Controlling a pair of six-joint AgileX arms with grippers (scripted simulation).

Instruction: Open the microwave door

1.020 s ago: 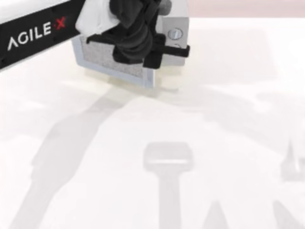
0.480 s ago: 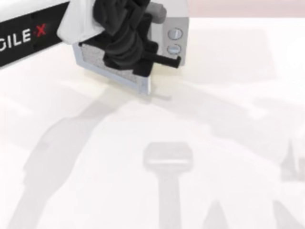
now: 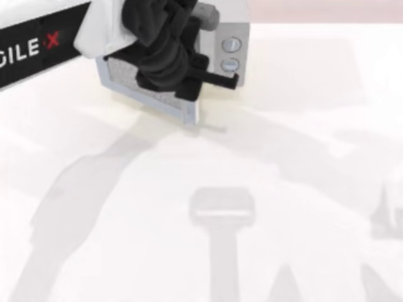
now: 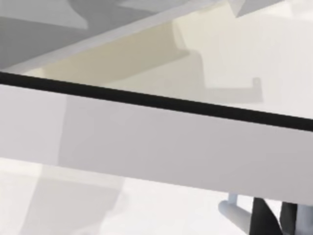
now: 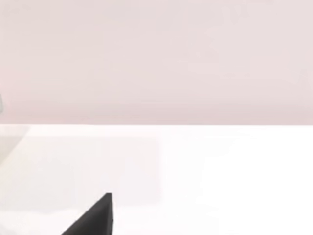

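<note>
You had the tabletop (image 3: 264, 189) bare across the near and middle parts of the top view, marked only by arm shadows, and your right arm was parked out of that view; its wrist camera showed only a dark finger tip (image 5: 95, 218) over pale tabletop, so I could not tell how its end effector stood. Farther back, in the upper left of the frame, the microwave door (image 3: 151, 100) stood swung partway out from the microwave (image 3: 230, 38), hinged on the left, its free edge with the slim handle (image 3: 192, 113) pulled toward the camera. Your left end effector (image 3: 198, 85) sat at that free edge, black fingers over the handle region, one finger reaching right below the two knobs (image 3: 231, 54). I could not tell how wide the fingers were or whether they clasped the handle; the left wrist view showed mostly the door's edge close up. By my judgement the opening was under way but not complete: the door made a modest angle with the front, and more swing was left.
</note>
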